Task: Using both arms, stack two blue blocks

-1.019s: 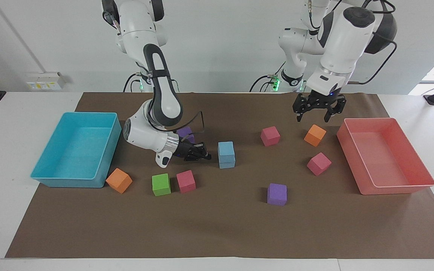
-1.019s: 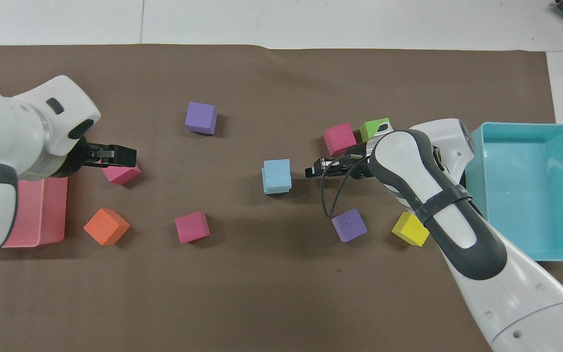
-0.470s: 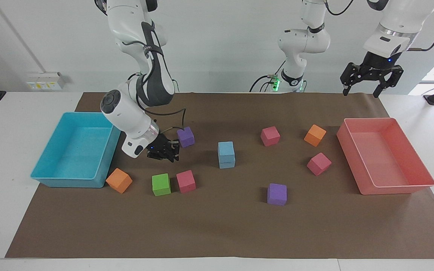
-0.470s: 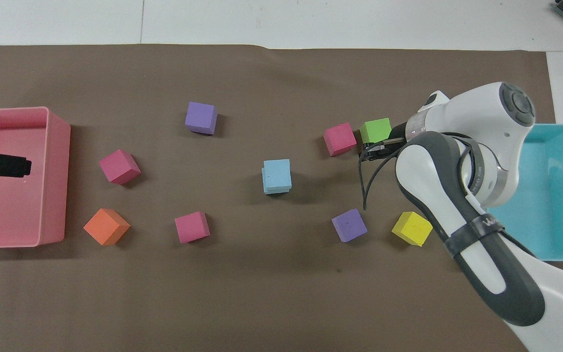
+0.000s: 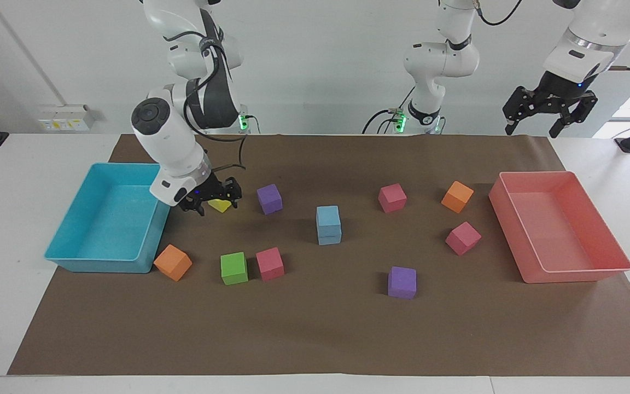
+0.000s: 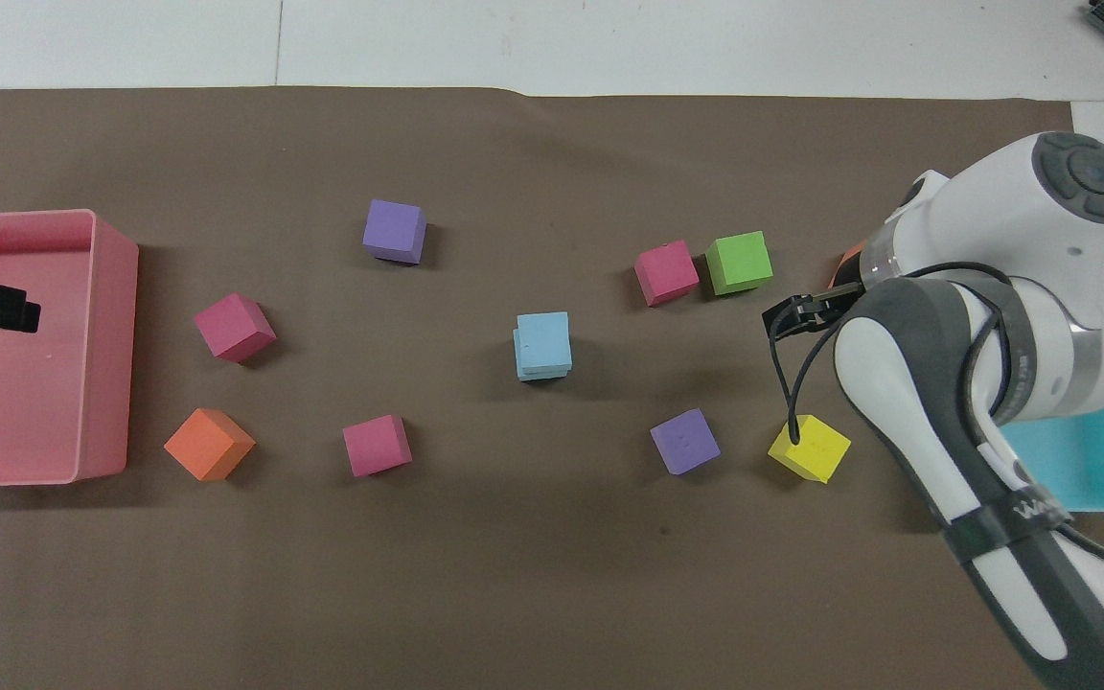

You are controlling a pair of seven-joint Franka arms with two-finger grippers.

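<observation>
Your two blue blocks (image 5: 328, 224) sit stacked mid-surface, so the job looks done. Both arms are clear of it: right end effector (image 5: 210, 197) released above the yellow cube (image 5: 220, 205), left end effector (image 5: 549, 109) released, empty, high up at the pink tray's end.

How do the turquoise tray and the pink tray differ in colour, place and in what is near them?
The turquoise tray is blue-green and sits at the right arm's end of the table; the pink tray is salmon pink and sits at the left arm's end. An orange cube lies right beside the turquoise tray; no cube lies so close to the pink tray. Both are rectangular, open-topped and hold no cubes.
</observation>
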